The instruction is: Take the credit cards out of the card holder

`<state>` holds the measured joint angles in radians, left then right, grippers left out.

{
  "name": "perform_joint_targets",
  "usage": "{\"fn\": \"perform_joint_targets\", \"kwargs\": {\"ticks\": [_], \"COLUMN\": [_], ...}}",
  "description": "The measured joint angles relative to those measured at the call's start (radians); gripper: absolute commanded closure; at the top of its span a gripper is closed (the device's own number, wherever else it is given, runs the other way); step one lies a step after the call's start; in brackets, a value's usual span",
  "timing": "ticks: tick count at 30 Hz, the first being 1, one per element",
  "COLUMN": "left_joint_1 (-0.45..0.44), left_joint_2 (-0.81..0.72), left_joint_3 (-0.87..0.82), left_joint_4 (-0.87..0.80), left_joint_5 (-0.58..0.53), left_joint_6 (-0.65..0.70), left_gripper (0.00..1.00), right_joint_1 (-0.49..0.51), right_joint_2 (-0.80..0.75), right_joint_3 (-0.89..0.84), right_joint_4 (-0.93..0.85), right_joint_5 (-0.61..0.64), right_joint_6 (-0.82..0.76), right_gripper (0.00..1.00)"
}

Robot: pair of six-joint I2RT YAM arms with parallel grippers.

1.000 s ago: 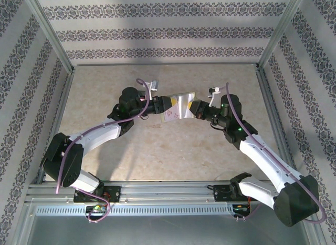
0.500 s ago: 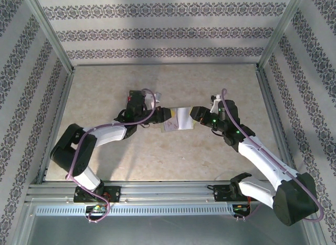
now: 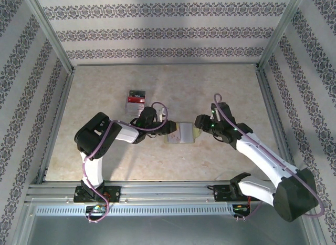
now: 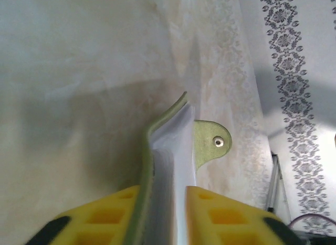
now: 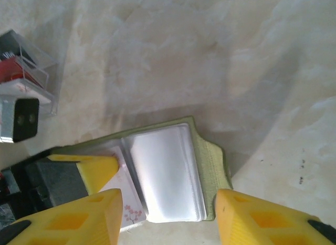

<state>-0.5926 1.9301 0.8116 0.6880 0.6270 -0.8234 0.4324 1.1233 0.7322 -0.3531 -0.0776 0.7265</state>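
Note:
The card holder [image 3: 182, 133] lies open on the table, a pale green cover with shiny clear sleeves [image 5: 164, 174] and a snap tab [image 4: 212, 142]. My left gripper [image 3: 169, 130] is shut on its left edge; in the left wrist view the holder [image 4: 168, 150] stands edge-on between the yellow fingers [image 4: 164, 200]. A white card with pink blossoms [image 5: 127, 202] shows in the left sleeve. My right gripper [image 3: 199, 123] hangs open [image 5: 168, 202] by the holder's right edge, its fingers apart from it. The credit cards [image 3: 136, 99], red on top, lie in a clear case [image 5: 23, 71] behind the left arm.
Metal frame rails [image 3: 62, 113] and patterned walls [image 3: 157, 32] border the beige table [image 3: 236, 92]. Open tabletop stretches behind and in front of the holder.
Both arms came toward the near side and lowered the holder onto the table. The right gripper has let go of its right edge. The left arm pulled back, uncovering the card stack.

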Motion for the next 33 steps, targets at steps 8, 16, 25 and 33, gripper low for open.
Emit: {"fn": "perform_joint_targets", "kwargs": {"ticks": [8,16,25,33], "left_joint_1": [-0.003,-0.003,-0.032,-0.095], "left_joint_2": [-0.047,-0.217,-0.363,-0.288], "left_joint_3": [0.008,0.01,-0.007,-0.032], "left_joint_4": [-0.135,-0.438,-0.657,-0.647], "left_joint_5": [-0.064,-0.243,-0.475,-0.496], "left_joint_6": [0.087,0.184,0.262,0.271], "left_gripper": [0.35,0.0,0.07,0.44], "right_joint_1": [0.037,0.069,0.095,0.096], "right_joint_2": [0.197,0.3,0.394,0.456], "right_joint_3": [0.051,0.118,0.136,0.136], "right_joint_4": [0.0,0.003,0.068,0.178], "right_joint_5": [-0.047,-0.105,-0.197,-0.283], "right_joint_6": [0.0,0.001,0.035,0.073], "right_gripper": [0.6,0.64,0.67,0.67]}}
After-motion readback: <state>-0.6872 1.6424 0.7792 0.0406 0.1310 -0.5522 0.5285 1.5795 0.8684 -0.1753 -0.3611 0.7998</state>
